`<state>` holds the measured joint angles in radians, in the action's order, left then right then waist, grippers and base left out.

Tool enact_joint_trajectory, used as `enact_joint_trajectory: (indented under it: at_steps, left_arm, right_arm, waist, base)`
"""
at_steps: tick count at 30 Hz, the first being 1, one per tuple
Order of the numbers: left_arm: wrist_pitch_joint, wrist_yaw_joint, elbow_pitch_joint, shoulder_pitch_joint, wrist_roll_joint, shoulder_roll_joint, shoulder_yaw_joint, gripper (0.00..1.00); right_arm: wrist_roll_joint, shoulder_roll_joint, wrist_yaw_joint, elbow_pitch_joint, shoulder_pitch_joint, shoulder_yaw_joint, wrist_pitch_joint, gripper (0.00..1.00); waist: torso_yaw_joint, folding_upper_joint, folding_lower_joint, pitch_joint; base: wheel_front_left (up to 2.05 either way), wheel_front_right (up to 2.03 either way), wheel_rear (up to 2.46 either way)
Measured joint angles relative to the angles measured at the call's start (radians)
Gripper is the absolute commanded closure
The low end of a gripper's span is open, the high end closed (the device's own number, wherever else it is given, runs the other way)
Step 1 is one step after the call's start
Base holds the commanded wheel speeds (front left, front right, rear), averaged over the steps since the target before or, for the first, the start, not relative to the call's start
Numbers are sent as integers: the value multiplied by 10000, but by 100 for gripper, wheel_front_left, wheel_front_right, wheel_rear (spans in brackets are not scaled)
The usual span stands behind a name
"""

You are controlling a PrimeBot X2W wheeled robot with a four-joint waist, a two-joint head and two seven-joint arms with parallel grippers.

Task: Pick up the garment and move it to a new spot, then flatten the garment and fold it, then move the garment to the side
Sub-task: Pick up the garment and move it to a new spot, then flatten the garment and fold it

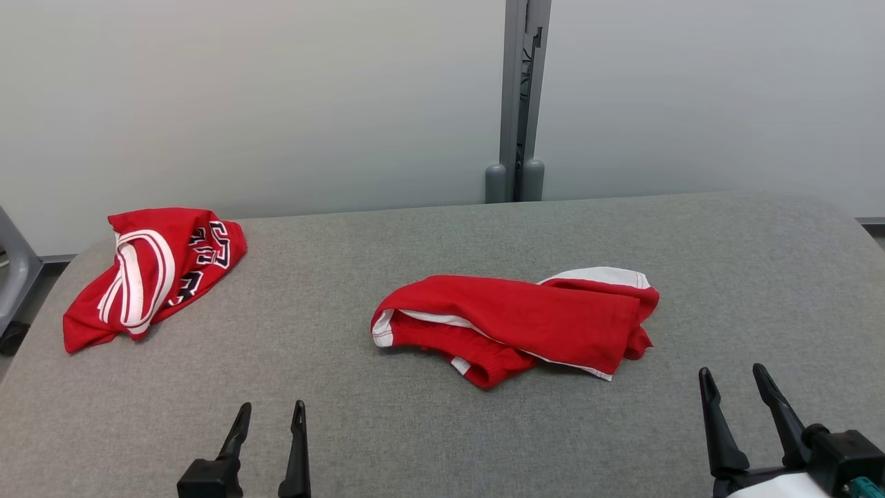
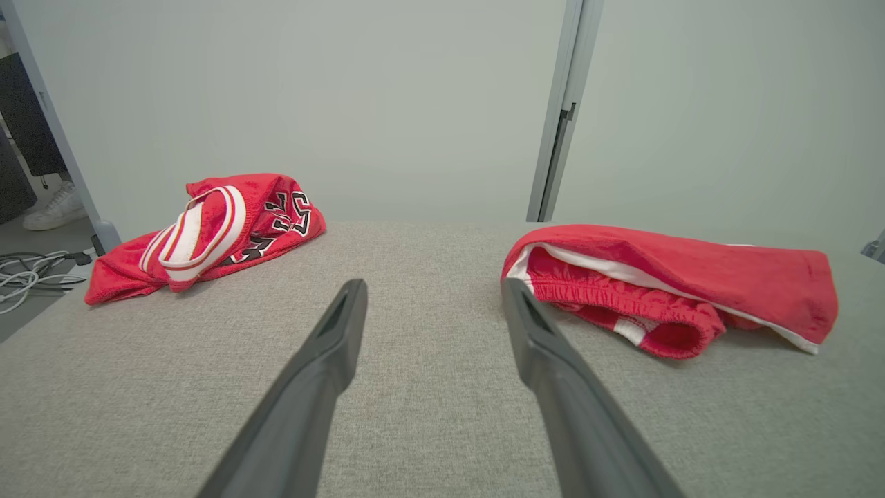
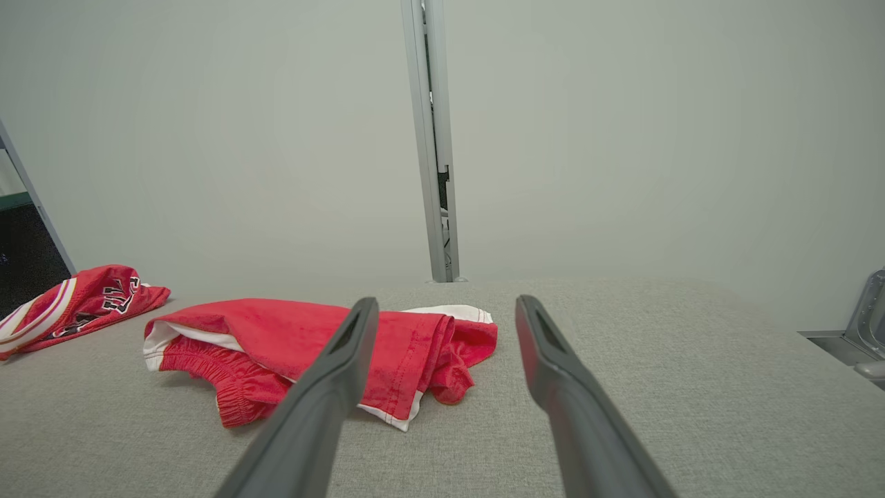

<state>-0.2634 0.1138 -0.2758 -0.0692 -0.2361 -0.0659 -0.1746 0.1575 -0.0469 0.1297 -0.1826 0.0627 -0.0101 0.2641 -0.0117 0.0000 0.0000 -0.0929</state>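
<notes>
A crumpled red garment with white trim and an elastic waistband lies in the middle of the grey table; it also appears in the left wrist view and the right wrist view. My left gripper hovers open near the front edge, left of and short of the garment, nothing between its fingers. My right gripper stands open at the lower right, just off the garment's right end, and it holds nothing; its fingers point past that end.
A second red garment, a jersey with white stripes and dark lettering, lies bunched at the table's far left corner. A pale wall with a grey post runs behind the table. Cables lie on the floor to the left.
</notes>
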Motion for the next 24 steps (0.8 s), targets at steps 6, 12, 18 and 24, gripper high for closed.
enact_joint_trajectory:
  at_steps: [6,12,18,24]
  left_arm:
    - [0,-65,-102,-56,161,84,88,0]
    - [0,-82,-194,-55,238,119,144,0]
    - [0,-159,-295,-49,270,138,178,0]
    - [0,-174,-357,-28,374,151,180,0]
  right_arm:
    - [2,0,0,-23,35,40,0,0]
    - [6,0,0,-21,35,58,0,0]
    - [12,0,0,-21,35,50,0,0]
    - [12,0,0,-38,37,4,0,0]
  waist:
    - [-10,0,0,-14]
    - [-1,0,0,5]
    - [37,0,0,31]
    - [130,0,0,94]
  base:
    - [0,0,0]
    - [0,0,0]
    - [0,0,0]
    - [0,0,0]
